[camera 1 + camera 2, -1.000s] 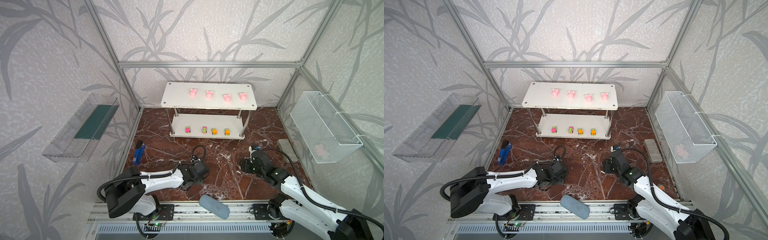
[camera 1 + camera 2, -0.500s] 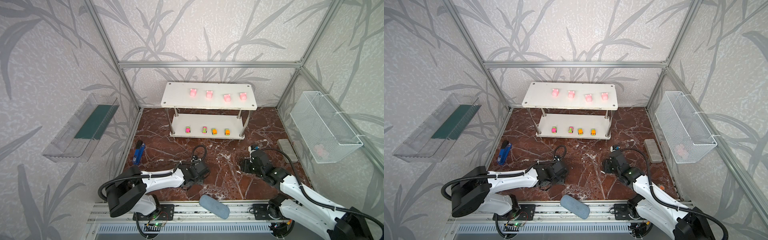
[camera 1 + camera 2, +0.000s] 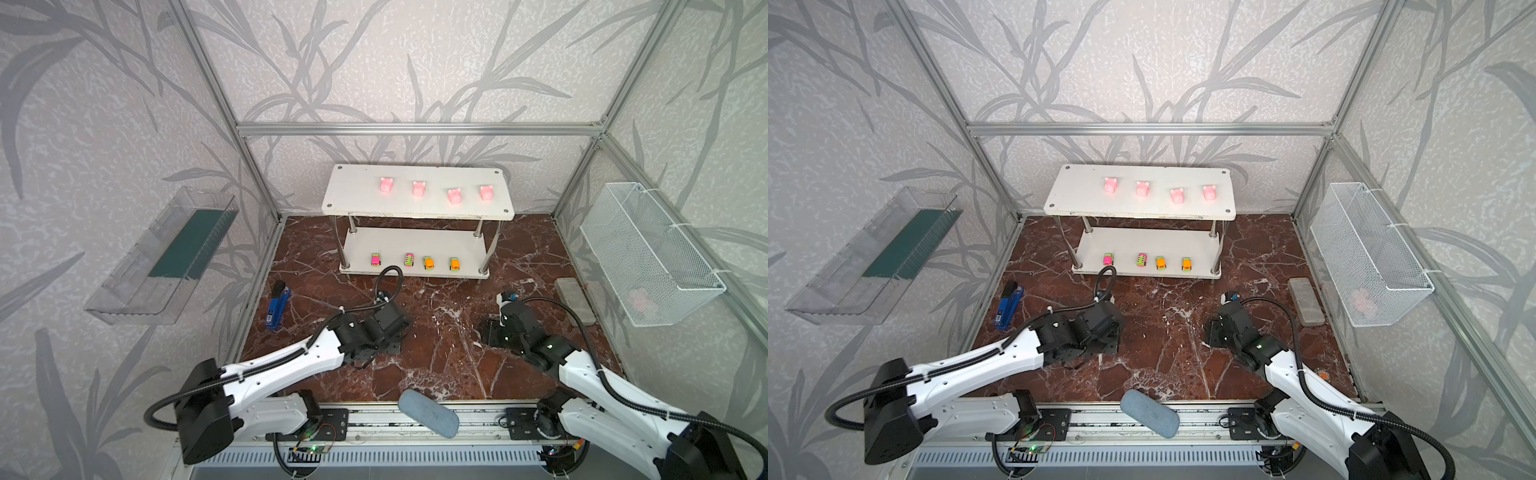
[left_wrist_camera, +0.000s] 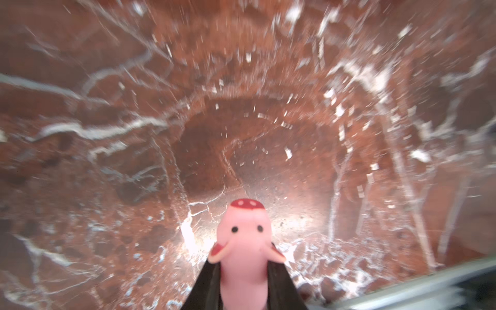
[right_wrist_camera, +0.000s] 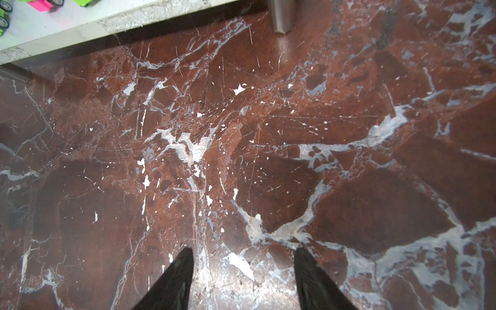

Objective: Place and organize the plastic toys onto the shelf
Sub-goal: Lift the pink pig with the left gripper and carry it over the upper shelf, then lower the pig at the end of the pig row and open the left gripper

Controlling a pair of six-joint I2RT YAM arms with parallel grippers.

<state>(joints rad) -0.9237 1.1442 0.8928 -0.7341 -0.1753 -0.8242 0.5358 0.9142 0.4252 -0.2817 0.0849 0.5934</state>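
Bench (image 3: 436, 365): red-brown marble with white veins, carrying the shelf at the back and both arms at the front.
Shelf (image 3: 357, 195): white, two boards on chrome posts, standing against the back wall.
Wire basket (image 3: 648, 249): hung on the right wall, holding something pale pink that is too blurred to name.
Clear tray (image 3: 166, 249): fixed to the left wall.
Left end effector (image 4: 243, 257): low over the front middle of the bench, well apart from the shelf. Its two dark fingers (image 4: 209, 279) are closed against the sides of the fifth pig.
Right end effector (image 5: 243, 257): fingers spread wide with nothing between them, over bare marble near the shelf's front edge.
Pouch (image 3: 428, 413): grey-blue, on the front rail.
Stapler (image 3: 276, 305): blue, near the left wall.
Pigs (image 3: 387, 184): four in a row on the top board.
Cars (image 3: 375, 260): four in a row on the lower board, two pink-and-green and two orange-and-green.
Fifth pig (image 4: 243, 236): pinched between the left fingers behind its ears, with its snout pointing away from the wrist. Whether it clears the bench cannot be told.
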